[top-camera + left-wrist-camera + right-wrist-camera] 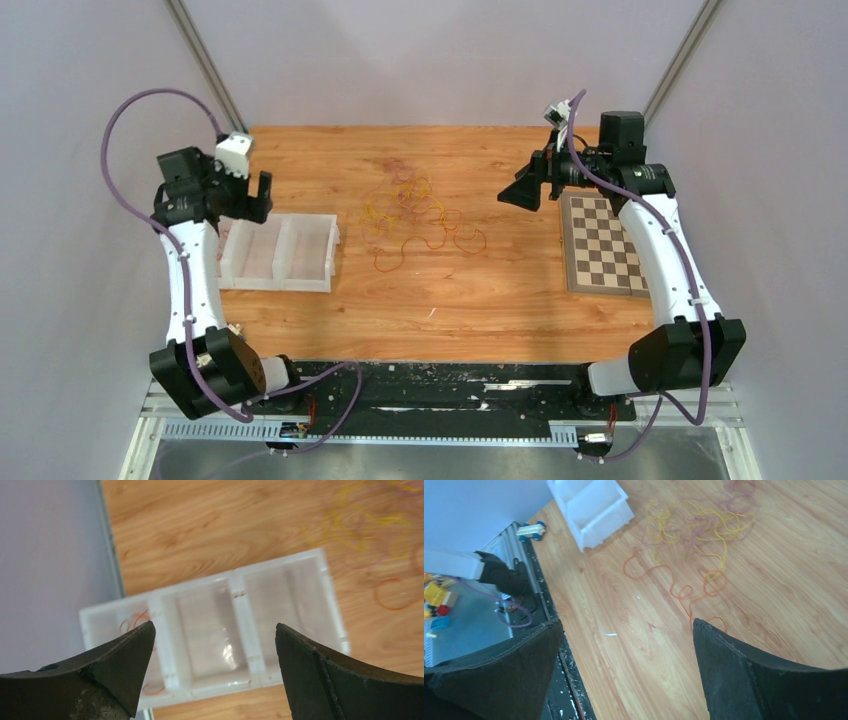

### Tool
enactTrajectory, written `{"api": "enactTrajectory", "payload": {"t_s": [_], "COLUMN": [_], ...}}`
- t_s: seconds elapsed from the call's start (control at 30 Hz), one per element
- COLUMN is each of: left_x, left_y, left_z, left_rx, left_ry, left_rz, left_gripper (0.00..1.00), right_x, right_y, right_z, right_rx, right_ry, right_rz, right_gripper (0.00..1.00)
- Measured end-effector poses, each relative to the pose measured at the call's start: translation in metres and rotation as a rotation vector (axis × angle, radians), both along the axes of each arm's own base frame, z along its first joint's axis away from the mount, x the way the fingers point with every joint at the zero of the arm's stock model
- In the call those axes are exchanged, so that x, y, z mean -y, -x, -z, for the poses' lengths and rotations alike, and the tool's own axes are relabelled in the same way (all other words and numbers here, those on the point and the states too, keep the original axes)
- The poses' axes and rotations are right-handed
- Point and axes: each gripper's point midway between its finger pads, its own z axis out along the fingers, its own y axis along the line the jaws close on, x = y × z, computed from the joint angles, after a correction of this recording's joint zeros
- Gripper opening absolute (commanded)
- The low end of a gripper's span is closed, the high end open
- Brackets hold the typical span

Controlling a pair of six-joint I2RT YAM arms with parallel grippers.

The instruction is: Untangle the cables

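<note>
Strings (420, 215) lay tangled in the middle of the table (480, 310), one red string (131, 622) sat in the end part of the white box (280, 562) under the wide-open left claw (214, 626), likely to keep it apart, and the right claw (626, 621) hung open too.

Two grippers (250, 200) (520, 190), one tray (280, 283), one checkerboard (600, 245)

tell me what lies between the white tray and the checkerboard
The tangled cables, lying on the wooden table, touching neither tray nor checkerboard; the top view shows it.
</note>
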Motion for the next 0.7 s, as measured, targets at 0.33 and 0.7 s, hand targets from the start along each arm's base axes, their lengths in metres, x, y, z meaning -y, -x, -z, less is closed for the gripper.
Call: {"api": "enactTrajectory", "payload": {"t_s": [0.33, 0.7], "left_x": [0.164, 0.239], "left_y": [-0.095, -0.133], "left_z": [-0.021, 0.109], "left_rx": [-0.052, -0.408], "left_ry": [0.265, 0.447], "left_rz": [0.365, 0.356], "left_gripper": [0.71, 0.49], "right_x": [0.021, 0.030], "right_y": [-0.020, -0.007], "right_z": [0.062, 0.107], "right_rx": [-0.067, -0.151], "right_ry": [0.163, 0.239], "right_rz": [0.117, 0.111], "right_gripper": [0.97, 0.97]}}
